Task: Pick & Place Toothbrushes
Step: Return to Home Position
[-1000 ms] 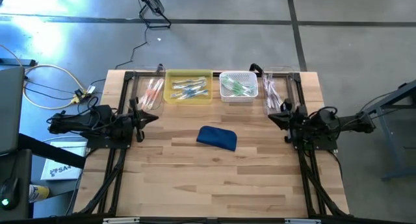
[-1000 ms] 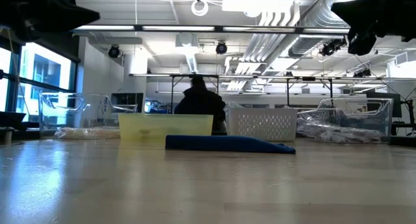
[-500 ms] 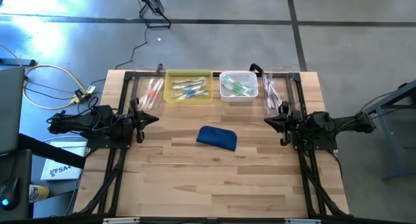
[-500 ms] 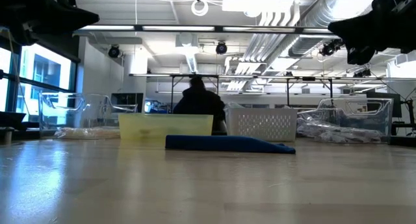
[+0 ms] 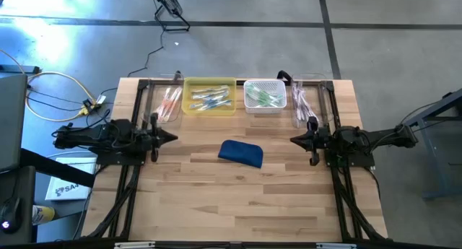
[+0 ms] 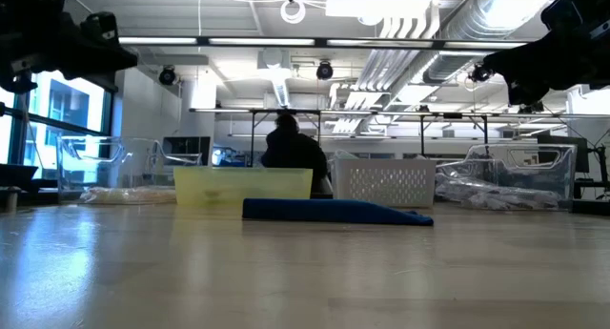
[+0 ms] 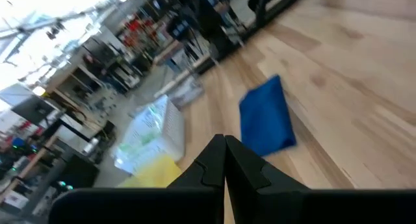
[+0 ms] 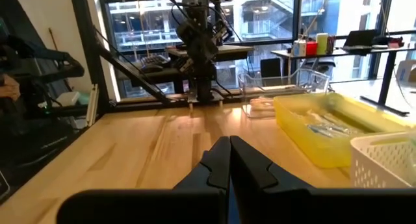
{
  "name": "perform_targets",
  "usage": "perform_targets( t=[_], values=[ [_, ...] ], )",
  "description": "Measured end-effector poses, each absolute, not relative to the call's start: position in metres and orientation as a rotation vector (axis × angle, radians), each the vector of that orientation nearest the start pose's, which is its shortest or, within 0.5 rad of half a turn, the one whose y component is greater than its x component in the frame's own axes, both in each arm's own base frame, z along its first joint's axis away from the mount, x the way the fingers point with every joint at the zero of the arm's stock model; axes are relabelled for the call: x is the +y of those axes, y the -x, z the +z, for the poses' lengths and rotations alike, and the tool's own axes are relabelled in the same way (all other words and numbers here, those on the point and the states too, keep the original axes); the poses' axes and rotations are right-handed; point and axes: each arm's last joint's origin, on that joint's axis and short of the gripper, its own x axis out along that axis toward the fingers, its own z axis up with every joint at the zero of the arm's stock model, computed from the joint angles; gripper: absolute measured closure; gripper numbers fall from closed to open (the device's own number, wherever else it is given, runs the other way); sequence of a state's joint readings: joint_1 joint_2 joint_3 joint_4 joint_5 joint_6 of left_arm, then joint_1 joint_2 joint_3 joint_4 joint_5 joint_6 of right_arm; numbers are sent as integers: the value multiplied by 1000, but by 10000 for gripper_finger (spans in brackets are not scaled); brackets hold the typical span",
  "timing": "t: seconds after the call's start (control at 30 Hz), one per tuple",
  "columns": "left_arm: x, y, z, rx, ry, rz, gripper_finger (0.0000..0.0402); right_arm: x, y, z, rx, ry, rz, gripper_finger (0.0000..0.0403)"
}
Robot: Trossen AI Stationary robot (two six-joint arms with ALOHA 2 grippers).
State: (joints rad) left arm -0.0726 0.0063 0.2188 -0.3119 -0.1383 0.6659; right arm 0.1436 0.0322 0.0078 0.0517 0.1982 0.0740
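Binned toothbrushes [image 5: 209, 99] in bins [image 5: 209, 81] beyond the pouch [image 5: 240, 153]
The toothbrushes lie in four bins in a row on the counter [image 5: 238, 198], just beyond the blue pouch. The left tool [image 5: 172, 136] hangs left of the pouch and the right tool [image 5: 293, 140] right of it, both clenched and holding nothing.

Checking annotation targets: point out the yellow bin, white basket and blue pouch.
yellow bin [image 6: 243, 186], low view, middle of its front wall.
white basket [image 6: 383, 182], low view, middle of its front wall.
blue pouch [image 5: 240, 153], high view, centre of its top face.
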Motion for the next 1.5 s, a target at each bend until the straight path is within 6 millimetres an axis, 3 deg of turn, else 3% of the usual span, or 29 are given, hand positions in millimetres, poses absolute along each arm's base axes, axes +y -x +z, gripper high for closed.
perform_targets(
  t=[0.33, 0.47, 0.6, 0.7, 1.2, 1.5],
  values=[
    [-2, -78, 200, 171, -719, -10, 402, 8, -98, 168, -23, 24, -58, 400],
    [-2, -77, 192, 249, -649, -29, 402, 8, -98, 168, -24, 19, -59, 400],
    [-3, -75, 180, 344, -412, -70, 400, 8, -98, 169, -29, 18, -62, 400],
    [-4, -74, 177, 373, -334, -78, 398, 8, -98, 169, -30, 18, -63, 400],
    [-3, -74, 178, 362, -388, -45, 398, 8, -98, 169, -31, 18, -63, 400],
    [-1, -80, 201, 140, -507, 67, 398, 8, -98, 169, -31, 18, -63, 401]
  ],
)
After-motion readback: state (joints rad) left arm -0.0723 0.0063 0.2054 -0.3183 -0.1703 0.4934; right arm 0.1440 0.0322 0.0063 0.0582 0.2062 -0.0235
